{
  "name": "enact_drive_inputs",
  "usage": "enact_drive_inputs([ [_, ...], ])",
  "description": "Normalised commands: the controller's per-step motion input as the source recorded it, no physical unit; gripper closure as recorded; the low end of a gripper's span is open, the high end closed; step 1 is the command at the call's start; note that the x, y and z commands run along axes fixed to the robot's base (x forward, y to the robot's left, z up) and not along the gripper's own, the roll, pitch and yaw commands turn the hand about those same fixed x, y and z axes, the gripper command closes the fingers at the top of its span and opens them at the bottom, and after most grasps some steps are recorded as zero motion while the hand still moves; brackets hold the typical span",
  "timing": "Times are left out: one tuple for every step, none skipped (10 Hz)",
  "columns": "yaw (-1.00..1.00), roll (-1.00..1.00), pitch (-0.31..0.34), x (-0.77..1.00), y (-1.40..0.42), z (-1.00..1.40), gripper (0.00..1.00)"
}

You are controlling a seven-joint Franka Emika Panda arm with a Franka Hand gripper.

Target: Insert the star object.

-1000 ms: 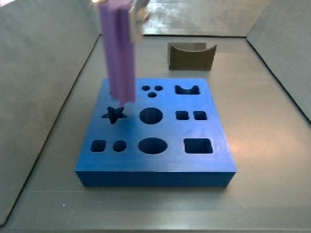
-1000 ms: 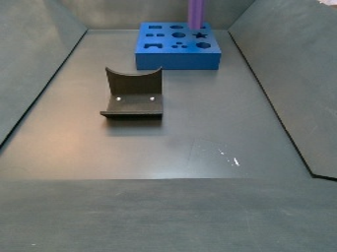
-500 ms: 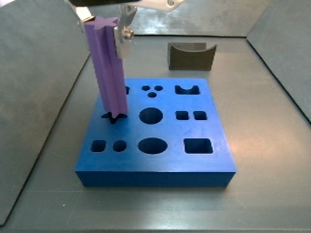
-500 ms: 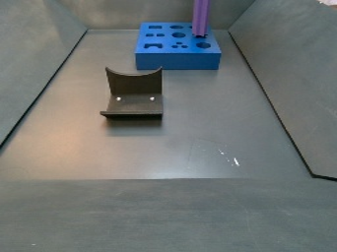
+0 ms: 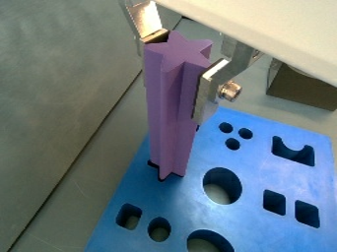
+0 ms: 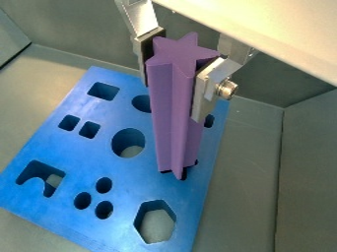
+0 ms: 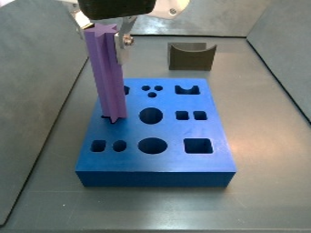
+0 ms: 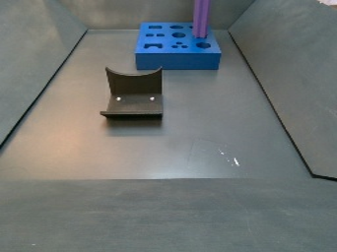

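The star object, a long light-purple ridged peg, stands upright with its lower tip in the star-shaped hole of the blue block. My gripper is shut on the peg's top end. In both wrist views the silver fingers clamp the peg from two sides, above the block. In a side view the peg rises from the far block; the gripper is out of that frame.
The blue block has several other holes: round, square, hexagonal and notched. A dark brown notched block lies on the grey floor behind the blue block, and in the floor's middle in a side view. Grey walls enclose the floor.
The peg has come down from above the block, its tip now in the star hole. The gripper moved down with it.
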Motion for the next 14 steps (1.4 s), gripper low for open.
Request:
enact_drive_inputs([
  [0.23,-0.04,-0.027,-0.06,0.0,-0.33,1.0],
  [0.3,-0.04,-0.04,-0.07,0.0,-0.3,1.0],
  [0.31,-0.04,-0.039,-0.03,0.0,-0.27,1.0],
  [0.32,-0.04,-0.017,0.0,0.0,-0.25,1.0],
  [0.25,-0.04,-0.017,-0.07,0.0,-0.23,1.0],
  [0.09,-0.08,-0.034,-0.13,0.0,-0.23,1.0],
  [0.0,-0.09,-0.07,0.0,0.0,-0.45,1.0],
  [-0.09,-0.02,-0.144,0.01,-0.03,-0.73,1.0],
  [-0.12,0.03,-0.159,0.0,-0.1,-0.94,1.0],
  [-0.16,0.09,-0.134,0.01,-0.12,-0.96,1.0],
  [-0.18,0.1,-0.124,0.0,-0.12,-0.98,1.0],
  [-0.16,0.09,-0.123,0.0,-0.11,-0.99,1.0],
  [0.0,0.0,-0.16,0.02,0.0,-0.93,1.0],
  [0.01,0.0,-0.267,-0.05,-0.02,-0.73,1.0],
])
